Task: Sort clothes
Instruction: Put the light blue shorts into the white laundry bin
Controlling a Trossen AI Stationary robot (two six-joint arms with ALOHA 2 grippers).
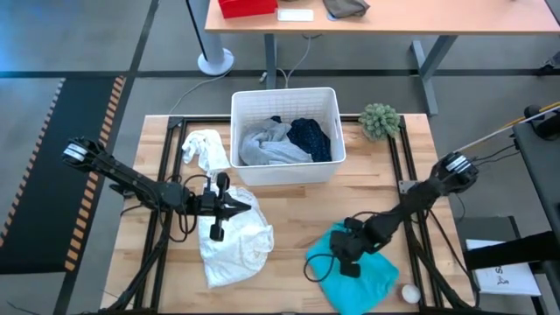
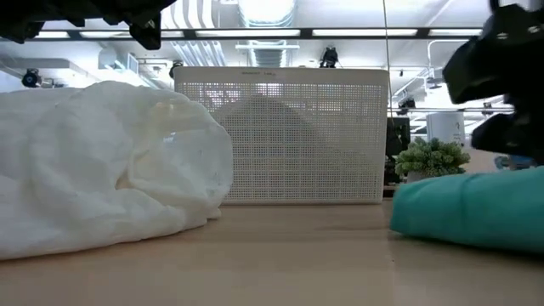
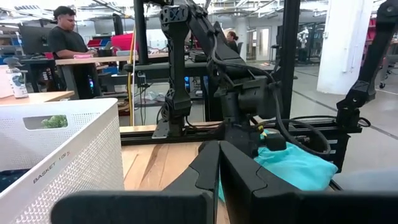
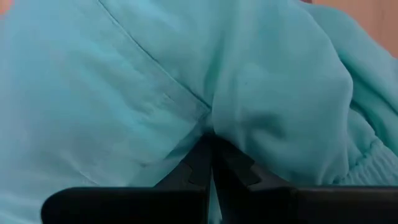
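The turquoise piece [image 1: 363,273] lies bunched on the table at the near right, also seen in the low view [image 2: 476,208]. My right gripper [image 1: 347,255] points steeply down onto it, shut [image 4: 211,142]. A white shirt [image 1: 232,238] lies heaped at the near left. Just above it my left gripper [image 1: 248,203] hovers level and shut [image 3: 219,148], touching nothing. A small white cloth [image 1: 203,149] lies beside the basket's left wall. A grey tee [image 1: 267,144] and a navy dotted shirt [image 1: 312,138] lie inside the white basket [image 1: 284,94]. My right gripper comes at the turquoise piece from above, slanting steeply down. Its shut fingertips [image 4: 200,163] meet the cloth at a crease [image 4: 214,119] near the heap's left part, and folds run out from there. Whether a fold is caught between the tips, I cannot tell. The piece lies on the table.
A green succulent plant sits by the basket's right far corner. A small white round thing [image 1: 409,293] lies at the near right edge. Bare wood shows between the two heaps [image 1: 293,210]. A person stands at a desk beyond the table [image 3: 62,37].
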